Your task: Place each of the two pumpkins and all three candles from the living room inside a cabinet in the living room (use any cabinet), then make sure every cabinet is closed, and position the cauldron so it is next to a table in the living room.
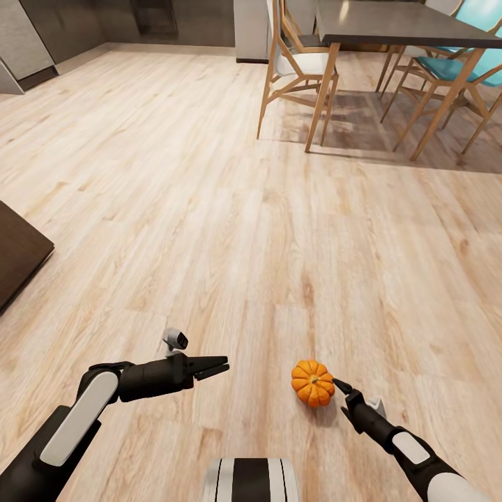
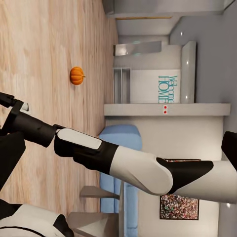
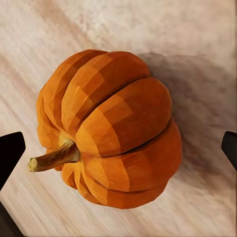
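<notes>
A bright orange ribbed pumpkin point(image 1: 312, 382) with a short brown stem lies on the wooden floor just in front of me. My right gripper point(image 1: 343, 392) reaches down beside it. In the right wrist view the pumpkin point(image 3: 113, 133) sits between the two black fingertips point(image 3: 10, 155), which stand wide apart at either side; the gripper is open and I cannot tell if it touches. My left gripper point(image 1: 217, 367) hovers open and empty to the pumpkin's left. The same pumpkin point(image 2: 76, 75) lies farther off on the floor in the left wrist view. The candles, cabinet and cauldron are out of view.
A dark table point(image 1: 390, 24) with wooden chairs point(image 1: 296, 66) stands at the far right. A dark brown furniture corner point(image 1: 17, 254) juts in at the left edge. A blue sofa point(image 2: 121, 163) and white walls lie beyond my right arm point(image 2: 123, 165).
</notes>
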Controlling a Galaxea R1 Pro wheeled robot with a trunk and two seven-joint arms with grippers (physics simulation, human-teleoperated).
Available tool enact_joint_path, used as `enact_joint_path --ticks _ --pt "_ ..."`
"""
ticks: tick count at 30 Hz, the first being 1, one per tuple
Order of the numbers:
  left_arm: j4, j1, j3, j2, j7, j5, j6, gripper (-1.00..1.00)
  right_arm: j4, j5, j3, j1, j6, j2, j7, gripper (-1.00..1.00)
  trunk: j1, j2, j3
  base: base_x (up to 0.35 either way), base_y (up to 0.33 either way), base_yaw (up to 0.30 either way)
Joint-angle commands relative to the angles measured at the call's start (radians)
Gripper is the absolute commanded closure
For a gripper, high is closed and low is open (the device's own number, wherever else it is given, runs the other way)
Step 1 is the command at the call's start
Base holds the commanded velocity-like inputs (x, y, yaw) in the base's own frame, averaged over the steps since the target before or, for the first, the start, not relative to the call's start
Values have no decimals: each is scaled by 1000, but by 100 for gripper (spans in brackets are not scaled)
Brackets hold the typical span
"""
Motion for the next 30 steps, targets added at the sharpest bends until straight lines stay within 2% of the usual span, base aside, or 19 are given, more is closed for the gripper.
enact_joint_path --ticks 1,17,30 --pt "0 -1 -1 1 -4 -2 2 -100 0 -6 -3 0 9 0 -4 -100 0 0 -1 4 -2 0" --pt "0 -1 -2 1 -4 -2 2 -100 -1 -6 -1 0 10 1 -49 -100 0 0 -1 1 50 0" --pt "3 -1 -4 1 -4 -2 2 -100 -1 -6 -1 0 10 1 -53 -100 0 0 -1 48 44 0"
